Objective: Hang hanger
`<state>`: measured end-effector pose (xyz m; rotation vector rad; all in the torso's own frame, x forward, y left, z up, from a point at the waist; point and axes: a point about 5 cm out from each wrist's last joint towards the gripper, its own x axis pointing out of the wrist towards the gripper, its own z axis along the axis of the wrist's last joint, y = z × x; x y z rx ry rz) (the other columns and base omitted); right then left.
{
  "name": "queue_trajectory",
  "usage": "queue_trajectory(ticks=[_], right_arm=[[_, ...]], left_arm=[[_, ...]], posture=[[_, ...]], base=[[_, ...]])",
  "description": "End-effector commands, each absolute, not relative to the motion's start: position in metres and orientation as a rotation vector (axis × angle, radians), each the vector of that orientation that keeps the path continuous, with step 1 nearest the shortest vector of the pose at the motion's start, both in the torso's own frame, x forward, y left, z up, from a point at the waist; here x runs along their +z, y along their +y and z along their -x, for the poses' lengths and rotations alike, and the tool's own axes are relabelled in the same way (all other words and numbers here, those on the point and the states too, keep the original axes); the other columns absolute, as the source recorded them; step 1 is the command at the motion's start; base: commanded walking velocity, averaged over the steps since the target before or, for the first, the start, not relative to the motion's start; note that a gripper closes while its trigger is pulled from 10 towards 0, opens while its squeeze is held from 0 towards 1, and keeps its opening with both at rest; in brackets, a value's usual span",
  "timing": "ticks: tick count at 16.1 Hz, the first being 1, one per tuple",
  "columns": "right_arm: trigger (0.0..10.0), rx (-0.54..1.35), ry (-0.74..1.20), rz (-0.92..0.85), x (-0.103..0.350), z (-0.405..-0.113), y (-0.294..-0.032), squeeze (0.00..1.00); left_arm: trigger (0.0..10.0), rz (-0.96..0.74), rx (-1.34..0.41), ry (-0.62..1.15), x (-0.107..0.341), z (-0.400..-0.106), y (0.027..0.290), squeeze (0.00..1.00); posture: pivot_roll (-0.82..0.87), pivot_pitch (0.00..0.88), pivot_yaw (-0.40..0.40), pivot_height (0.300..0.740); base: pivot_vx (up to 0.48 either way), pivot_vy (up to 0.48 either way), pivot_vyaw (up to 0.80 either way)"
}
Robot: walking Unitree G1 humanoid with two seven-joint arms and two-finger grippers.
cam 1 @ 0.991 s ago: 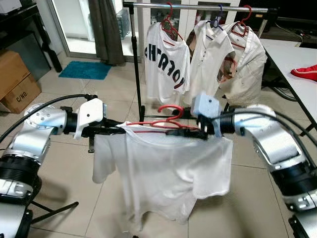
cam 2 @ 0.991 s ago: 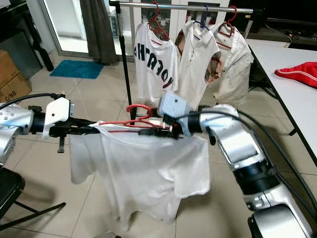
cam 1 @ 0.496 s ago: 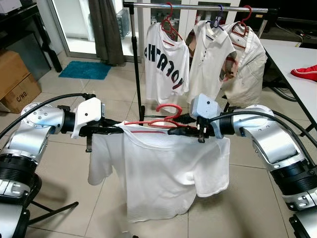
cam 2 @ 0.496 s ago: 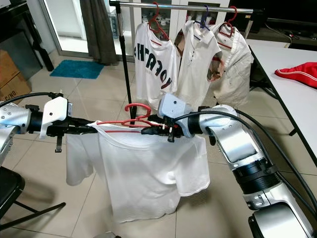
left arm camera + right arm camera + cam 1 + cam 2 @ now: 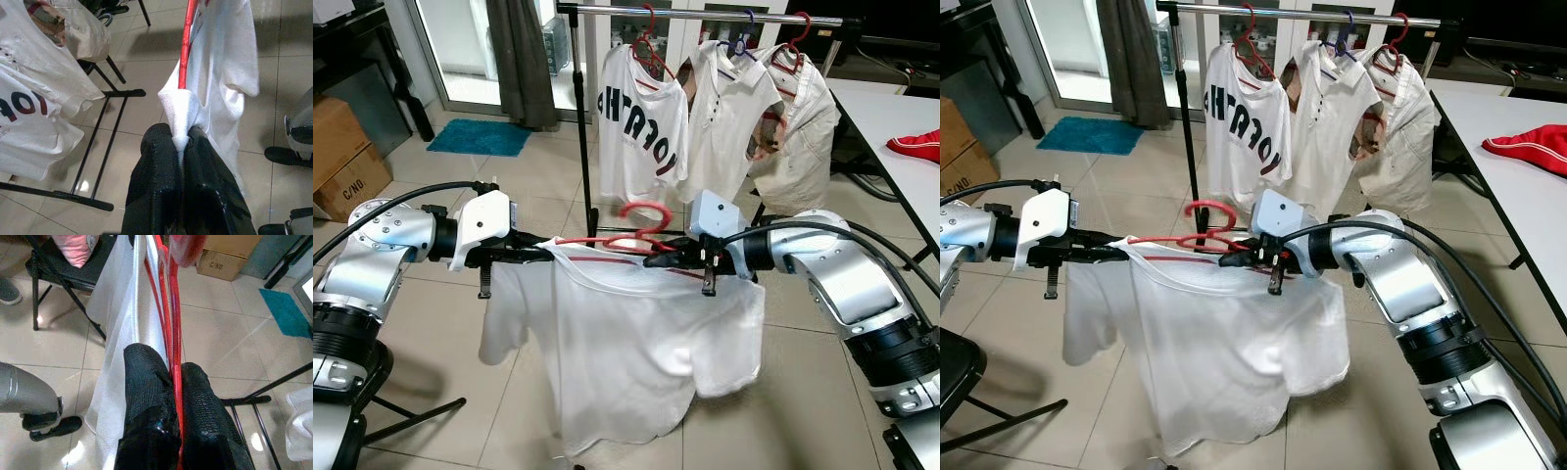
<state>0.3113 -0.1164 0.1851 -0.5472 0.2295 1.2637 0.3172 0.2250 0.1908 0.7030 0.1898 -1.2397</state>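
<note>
A red hanger (image 5: 641,217) carrying a white T-shirt (image 5: 626,343) is held level between my two grippers, in front of the clothes rack (image 5: 705,14). My left gripper (image 5: 540,250) is shut on the shirt's shoulder over the hanger's end; in the left wrist view the left gripper (image 5: 181,139) pinches a fold of white cloth with the red hanger (image 5: 185,54) running out of it. My right gripper (image 5: 658,260) is shut on the hanger's red wire near the hook; the right wrist view has that gripper (image 5: 171,369) clamping the wire against the shirt. The shirt hangs clear of the floor.
The rack's bar holds three hung shirts: a white printed one (image 5: 641,122), a white polo (image 5: 732,108) and a cream one (image 5: 798,127). Its black upright (image 5: 582,127) stands at the left. A white table (image 5: 901,127) with red cloth (image 5: 920,143) is at the right. Cardboard boxes (image 5: 347,166) sit far left.
Both grippers have barely moved the hanger. The shirt's hem has swung and settled differently. The rack's shirts sway a little.
</note>
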Motion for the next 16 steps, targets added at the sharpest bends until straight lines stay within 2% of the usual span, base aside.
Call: queue_trajectory(ticks=[1, 6, 7, 8, 9, 16], right_arm=[[0.0, 1.274, 0.225, 0.532, 0.187, -0.309, -0.116, 0.00], [0.0, 1.289, 0.225, 0.509, 0.186, -0.307, -0.116, 0.00], [0.0, 1.293, 0.225, 0.506, 0.186, -0.306, -0.116, 0.00], [0.0, 1.293, 0.226, 0.505, 0.186, -0.306, -0.116, 0.00], [0.0, 1.293, 0.229, 0.504, 0.186, -0.306, -0.116, 0.00], [0.0, 1.232, 0.253, 0.472, 0.184, -0.311, -0.120, 0.00]], left_arm=[[0.0, -0.718, -1.228, 0.167, 0.197, -0.315, 0.228, 0.00], [0.0, -0.720, -1.216, 0.158, 0.193, -0.314, 0.224, 0.00], [10.0, -0.685, -1.207, 0.153, 0.195, -0.316, 0.223, 0.00], [10.0, -0.656, -1.216, 0.154, 0.196, -0.316, 0.222, 0.63], [10.0, -0.616, -1.228, 0.152, 0.200, -0.316, 0.221, 1.00], [10.0, -0.548, -1.254, 0.141, 0.208, -0.311, 0.219, 1.00]], posture=[[-0.09, 0.000, -0.014, 0.740], [-0.09, 0.000, -0.020, 0.740], [-0.09, 0.000, -0.022, 0.740], [-0.09, 0.000, -0.024, 0.740], [-0.09, 0.000, -0.025, 0.740], [-0.09, 0.000, -0.026, 0.740]], base=[[0.000, 0.000, 0.00], [0.000, 0.000, 0.00], [0.000, 0.000, 0.00], [0.000, 0.000, 0.00], [0.000, 0.000, 0.00], [0.000, 0.000, 0.00]])
